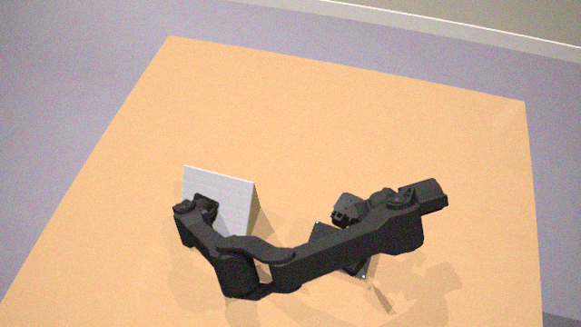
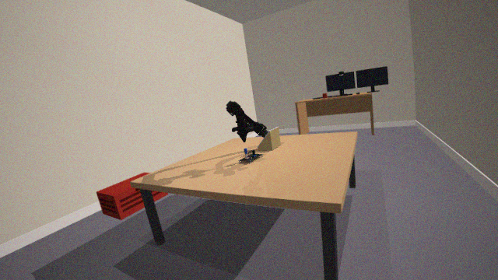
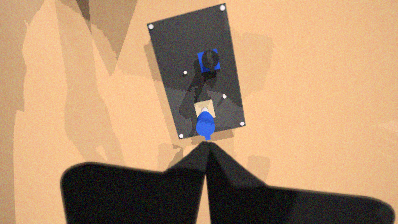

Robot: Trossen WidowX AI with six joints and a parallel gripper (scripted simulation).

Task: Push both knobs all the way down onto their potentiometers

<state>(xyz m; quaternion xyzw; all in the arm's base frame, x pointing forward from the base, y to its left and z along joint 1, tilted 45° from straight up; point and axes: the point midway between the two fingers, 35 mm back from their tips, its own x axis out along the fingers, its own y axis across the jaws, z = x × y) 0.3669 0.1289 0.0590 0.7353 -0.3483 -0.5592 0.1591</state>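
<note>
The dark circuit board [image 1: 321, 231] [image 2: 254, 157] [image 3: 167, 42] stands on the table, partly hidden under the arm in the top view. A blue knob [image 2: 245, 150] [image 3: 205, 126] stands high over the cream potentiometer [image 3: 200, 106], with a pale shaft showing between them. A black knob [image 2: 254, 152] [image 3: 210, 59] is on the blue potentiometer [image 3: 201, 67] and stands lower; whether a gap remains under it cannot be told. My gripper [image 2: 244, 141] [image 3: 207, 148] is shut and empty, its tips above the board's height, near the blue knob in the wrist view but not touching it.
A wedge-shaped block [image 1: 227, 195] [image 2: 275, 140] with a pale sloping face stands on the table [image 1: 318, 113] [image 2: 303, 171] beside the board, close to the arm's base. The arm reaches over the board in the top view. A red box [image 2: 128, 194] is on the floor.
</note>
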